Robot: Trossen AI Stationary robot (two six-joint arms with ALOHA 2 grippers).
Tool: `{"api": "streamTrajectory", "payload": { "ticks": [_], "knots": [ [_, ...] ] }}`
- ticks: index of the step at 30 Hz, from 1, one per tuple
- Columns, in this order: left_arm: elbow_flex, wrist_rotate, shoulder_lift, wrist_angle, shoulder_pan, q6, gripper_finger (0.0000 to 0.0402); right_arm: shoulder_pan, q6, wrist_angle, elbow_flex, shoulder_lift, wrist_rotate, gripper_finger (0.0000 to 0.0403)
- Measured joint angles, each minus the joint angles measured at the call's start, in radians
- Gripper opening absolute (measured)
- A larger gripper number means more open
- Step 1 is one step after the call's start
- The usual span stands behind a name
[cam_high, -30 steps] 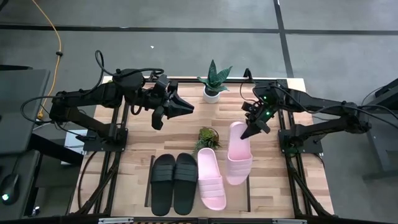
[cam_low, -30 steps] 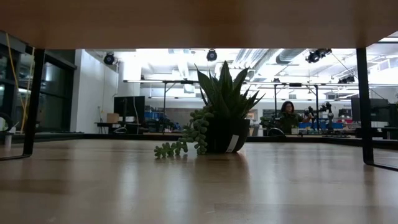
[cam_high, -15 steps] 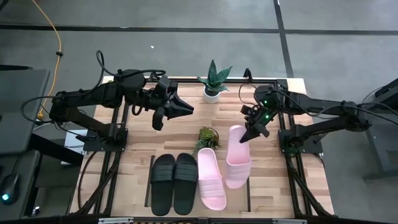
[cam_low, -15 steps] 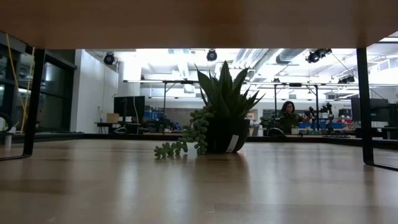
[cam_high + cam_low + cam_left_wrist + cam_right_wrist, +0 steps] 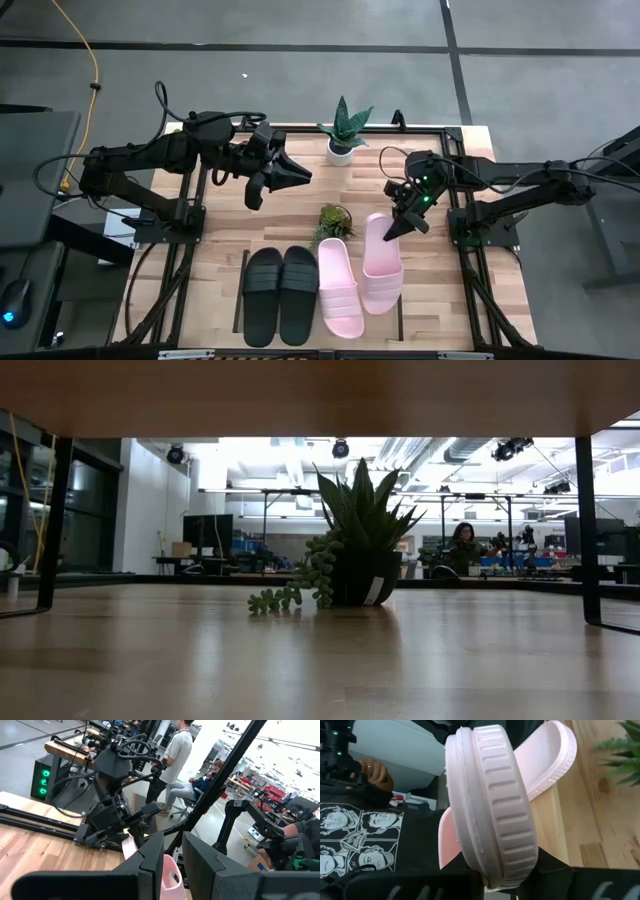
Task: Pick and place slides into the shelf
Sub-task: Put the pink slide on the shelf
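Note:
Two black slides (image 5: 280,295) and one pink slide (image 5: 340,288) lie side by side near the table's near edge. A second pink slide (image 5: 383,268) sits just right of them, and my right gripper (image 5: 397,225) is shut on its far end. In the right wrist view its ribbed strap (image 5: 495,805) fills the picture and hides my fingers. My left gripper (image 5: 300,177) hovers slightly open over the table's far left part, touching nothing. The low view shows the shelf's wood board (image 5: 320,395) and black upright (image 5: 585,530), but no slide and no gripper. My right gripper holds the pink slide by its far end (image 5: 384,222), behind the strap. It comes slanting down from the table's far right, at an angle across the slide's length. The slide points toward the near edge. Whether its near end (image 5: 381,305) rests on anything I cannot tell.
A small trailing plant (image 5: 333,220) stands just beyond the slides, close to the held one. A spiky plant in a white pot (image 5: 343,135) stands at the far edge. People show beyond the table in both wrist views. Bare wood lies left of the black slides.
My right gripper has moved toward the near edge and slightly left, staying shut on the pink slide. The slide has travelled with it and now lies closer beside the other pink slide. My left arm has kept still.

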State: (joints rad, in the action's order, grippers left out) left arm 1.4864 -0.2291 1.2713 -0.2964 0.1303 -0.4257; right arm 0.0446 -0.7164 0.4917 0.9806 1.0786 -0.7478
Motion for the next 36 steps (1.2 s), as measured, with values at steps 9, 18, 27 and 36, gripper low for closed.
{"api": "streamTrajectory", "payload": {
  "ticks": [9, 18, 27, 36],
  "knots": [
    [0.000, 0.000, 0.000, 0.001, 0.000, 0.001, 0.0060, -0.041, -0.028, -0.093, 0.000, 0.060, -0.013, 0.0040],
    [0.000, -0.003, 0.000, 0.001, 0.000, 0.002, 0.0060, -0.081, -0.029, -0.129, 0.000, 0.093, 0.029, 0.0040],
    [0.000, -0.014, 0.000, 0.001, 0.000, 0.002, 0.0060, -0.111, -0.065, -0.114, 0.000, 0.087, 0.075, 0.0040],
    [0.000, -0.015, 0.000, 0.001, 0.000, 0.002, 0.0060, -0.140, -0.069, -0.068, 0.000, 0.087, 0.145, 0.0040]
  ]
}}
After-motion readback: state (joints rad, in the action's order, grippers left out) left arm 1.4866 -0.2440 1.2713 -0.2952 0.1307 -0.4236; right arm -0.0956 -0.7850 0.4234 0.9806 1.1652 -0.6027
